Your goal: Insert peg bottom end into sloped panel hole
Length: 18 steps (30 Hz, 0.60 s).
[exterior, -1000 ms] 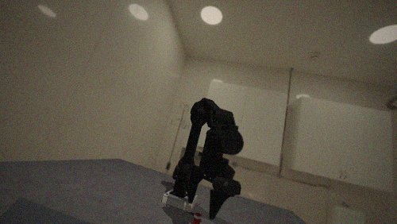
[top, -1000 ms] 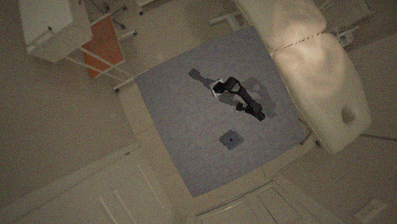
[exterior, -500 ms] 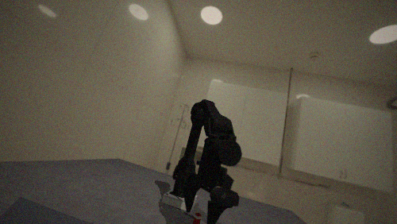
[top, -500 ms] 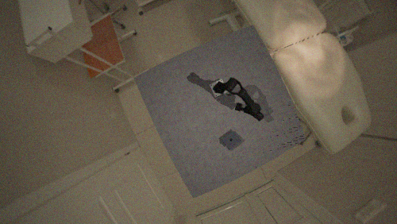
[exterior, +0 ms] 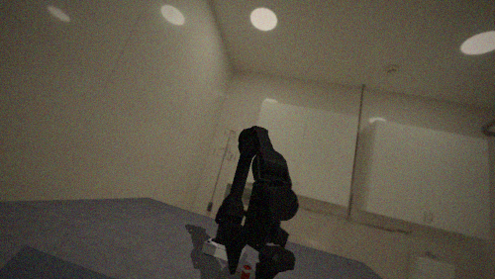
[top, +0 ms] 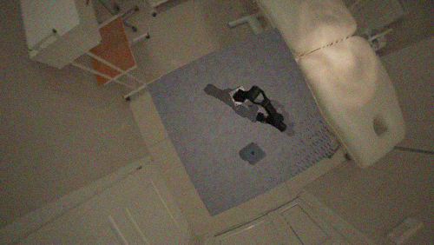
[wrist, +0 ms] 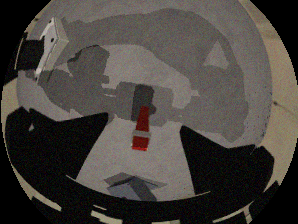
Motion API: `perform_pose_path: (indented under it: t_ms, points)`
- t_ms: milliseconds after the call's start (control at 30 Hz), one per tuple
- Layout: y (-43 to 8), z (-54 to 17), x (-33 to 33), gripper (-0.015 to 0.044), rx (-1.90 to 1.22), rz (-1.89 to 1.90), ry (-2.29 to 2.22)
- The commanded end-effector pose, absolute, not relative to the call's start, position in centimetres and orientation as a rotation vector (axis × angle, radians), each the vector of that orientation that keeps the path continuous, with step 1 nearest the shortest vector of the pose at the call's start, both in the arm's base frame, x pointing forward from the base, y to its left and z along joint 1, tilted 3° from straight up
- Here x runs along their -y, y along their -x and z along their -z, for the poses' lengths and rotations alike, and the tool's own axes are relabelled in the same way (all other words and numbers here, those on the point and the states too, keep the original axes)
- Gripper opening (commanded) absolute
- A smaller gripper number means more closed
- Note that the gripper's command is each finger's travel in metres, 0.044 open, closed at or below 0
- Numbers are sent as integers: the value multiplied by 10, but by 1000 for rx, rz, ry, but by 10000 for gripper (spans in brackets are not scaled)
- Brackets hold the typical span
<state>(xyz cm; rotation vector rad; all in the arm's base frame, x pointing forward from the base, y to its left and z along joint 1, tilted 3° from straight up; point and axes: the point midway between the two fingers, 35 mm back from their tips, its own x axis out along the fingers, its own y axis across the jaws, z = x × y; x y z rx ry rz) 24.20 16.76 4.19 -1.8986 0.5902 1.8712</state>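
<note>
A red peg [exterior: 246, 272] [wrist: 143, 122] with a grey band stands upright; the arm hides it in the top view. My gripper [wrist: 145, 123] is open and empty. In the wrist view its dark fingers are on either side of the peg, apart from it, with the peg roughly midway. In the exterior view the fingers reach down beside the peg. The blue-grey sloped panel [top: 259, 155] [wrist: 125, 190] has one dark hole [top: 253, 153] in its face. In the wrist view the panel is at the bottom, and its hole cannot be made out.
The white base plate [top: 236, 101] [exterior: 214, 249] [wrist: 59, 41] of the arm is at the upper left in the wrist view. The grey mat [top: 195, 148] lies under everything. A padded couch [top: 347, 87] borders it at the right in the top view. Arm shadows fall around the peg.
</note>
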Motion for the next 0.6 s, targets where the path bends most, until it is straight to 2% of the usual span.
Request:
perform_pose_path:
  t_ms: [0, 100, 567]
  points:
    - [-240, -36, -166, 440, -608, -1879, 1897]
    - [-240, -36, -166, 440, -608, -1879, 1897]
    - [-241, -40, -167, 72, -593, -1874, 1897]
